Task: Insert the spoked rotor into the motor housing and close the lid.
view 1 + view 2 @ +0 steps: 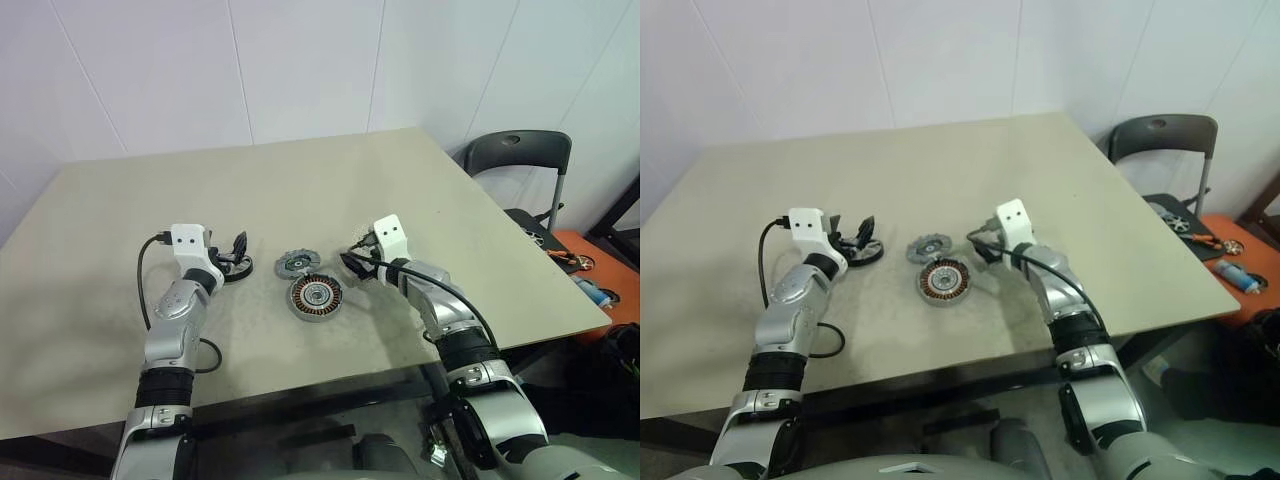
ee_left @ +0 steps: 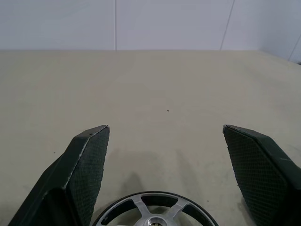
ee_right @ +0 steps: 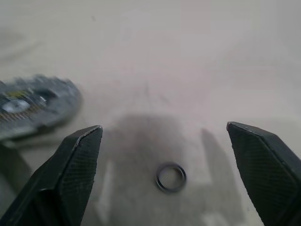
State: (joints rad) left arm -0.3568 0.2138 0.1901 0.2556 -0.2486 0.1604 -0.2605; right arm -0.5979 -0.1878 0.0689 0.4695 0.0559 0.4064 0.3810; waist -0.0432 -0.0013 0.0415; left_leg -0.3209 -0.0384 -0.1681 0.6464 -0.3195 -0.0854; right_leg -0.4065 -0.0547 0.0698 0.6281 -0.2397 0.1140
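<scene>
Table (image 1: pixel 120 260): beige top, carrying all three round parts near the robot's edge.
Motor housing (image 1: pixel 316 298): lies flat on the table between the two arms, nearer the right one. The ring of copper-brown windings and the silver centre face up. Nothing sits inside it.
Lid (image 1: pixel 297 264): grey toothed disc, lying flat just behind the motor housing, on the side away from the robot. Whether the two rims touch cannot be told. Its edge also shows in the right wrist view (image 3: pixel 33 106).
Spoked rotor (image 1: pixel 232 266): lies flat on the table to the left of the lid, well apart from the motor housing. In the left wrist view its black rim and silver spokes (image 2: pixel 155 211) sit low between the two fingers.
Left gripper (image 1: pixel 232 250): jaws spread wide, one finger on each side of the spoked rotor. The fingers (image 2: pixel 87 169) are clear of the rim and grip nothing.
Right gripper (image 1: pixel 357 260): jaws spread wide and empty, tilted slightly down towards the table, just to the right of the motor housing and the lid.
Small ring (image 3: pixel 170 177): dark metal ring, lying loose on the table between the right gripper's fingers (image 3: pixel 75 169), touching neither.
Chair (image 1: pixel 520 160): dark folding chair standing beyond the table's right edge.
</scene>
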